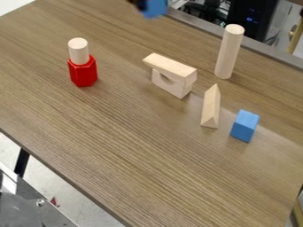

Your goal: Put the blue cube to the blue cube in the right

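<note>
1. Brown wooden table [118, 155]: a grey-rimmed far edge slants from top centre to the right side of the view; the near edge slants from the left side to the bottom. Its broadest open stretch runs from the block group towards the near edge.
2. Metal surface [21, 213]: lower left, beyond the near edge.
3. Dark equipment case [251, 22]: behind the far edge, upper right.
4. Red hexagonal block [83, 73]: upright at the left, a short wooden cylinder [78, 51] standing on top; wide room between it and the stack.
5. Stack near the middle: a long wooden block [170, 66] lies on an arch block [170, 84], its left end overhanging.
6. Tall wooden cylinder [229, 52]: upright near the far edge, with a gap between it and the stack.
7. Triangular wooden block [210, 107]: between the stack and the right-hand blue cube, apart from both.
8. Right-hand blue cube [244, 126]: on the table, just beside the triangular block, a narrow gap between; more room on its right and near sides.
9. Held blue cube [155, 8]: at the top edge of the view, above the table's far rim, well apart from the other cube.
10. Gripper [141, 5]: only a dark bit shows, fingers clamped on the held blue cube.
</note>
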Controlling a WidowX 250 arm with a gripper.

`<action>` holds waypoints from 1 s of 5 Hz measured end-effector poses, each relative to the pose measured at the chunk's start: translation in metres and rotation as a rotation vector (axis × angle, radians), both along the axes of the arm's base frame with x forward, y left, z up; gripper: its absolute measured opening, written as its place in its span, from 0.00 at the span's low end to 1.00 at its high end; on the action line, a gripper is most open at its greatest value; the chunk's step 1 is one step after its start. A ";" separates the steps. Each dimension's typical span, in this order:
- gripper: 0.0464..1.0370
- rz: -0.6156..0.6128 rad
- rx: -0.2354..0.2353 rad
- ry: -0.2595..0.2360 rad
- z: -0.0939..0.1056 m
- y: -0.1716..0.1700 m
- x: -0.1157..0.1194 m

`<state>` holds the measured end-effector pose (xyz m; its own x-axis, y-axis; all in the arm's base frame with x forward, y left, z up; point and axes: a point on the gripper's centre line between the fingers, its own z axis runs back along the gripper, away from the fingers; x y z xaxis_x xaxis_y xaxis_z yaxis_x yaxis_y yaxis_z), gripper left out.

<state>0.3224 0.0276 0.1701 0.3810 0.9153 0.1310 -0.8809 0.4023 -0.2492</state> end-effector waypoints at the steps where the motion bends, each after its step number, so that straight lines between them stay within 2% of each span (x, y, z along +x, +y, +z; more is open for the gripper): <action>1: 0.49 -0.253 0.038 0.056 -0.017 -0.051 0.011; 2: 0.49 -0.502 0.105 0.123 -0.037 -0.093 0.021; 3: 0.49 -0.759 0.169 0.169 -0.058 -0.128 0.020; 4: 0.49 -0.953 0.217 0.179 -0.069 -0.144 0.018; 5: 0.49 -1.001 0.245 0.182 -0.078 -0.148 0.013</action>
